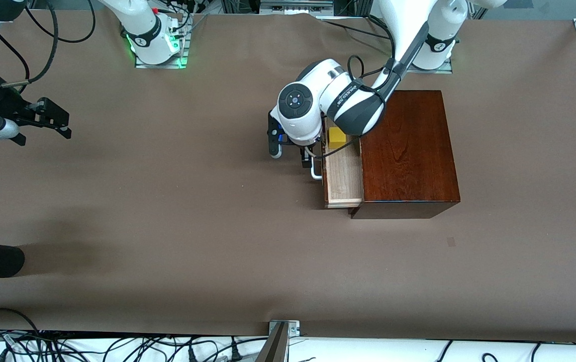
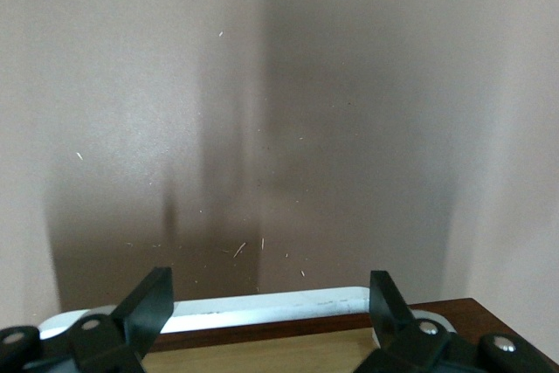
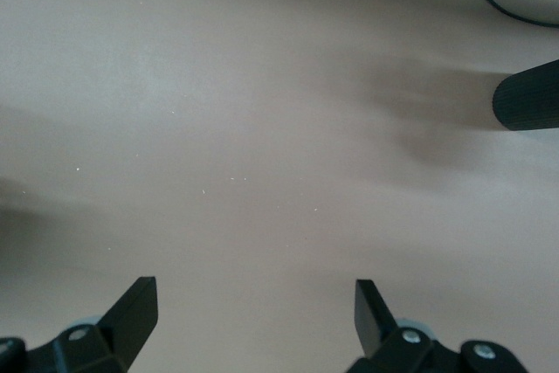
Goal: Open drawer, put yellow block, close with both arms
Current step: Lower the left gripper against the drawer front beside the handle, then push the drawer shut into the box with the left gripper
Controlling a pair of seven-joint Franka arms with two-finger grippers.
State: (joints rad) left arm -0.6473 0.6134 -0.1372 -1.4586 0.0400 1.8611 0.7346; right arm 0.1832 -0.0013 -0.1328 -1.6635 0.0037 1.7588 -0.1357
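Drawer [image 1: 343, 176] stands partly pulled out of the mahogany box [image 1: 408, 151], toward the right arm's end of the table, with its long axis running from nearer the front camera to farther from it. Its pale tray is exposed, and the yellow block [image 1: 337, 137] lies inside at the end farther from the front camera. The white bar handle [image 2: 262, 307] runs along the drawer front. The left gripper [image 1: 290, 151] is positioned just beside this handle; in the left wrist view its fingers [image 2: 148, 307] stand wide apart, set along the handle's length and holding nothing. With the block already in the tray, the remaining step appears to be closing, which calls for a push on the front toward the box. The left arm is by far the nearer arm. The right gripper [image 1: 49, 118] waits well apart, over bare table [image 1: 167, 226] at the right arm's end, spread wide and empty.
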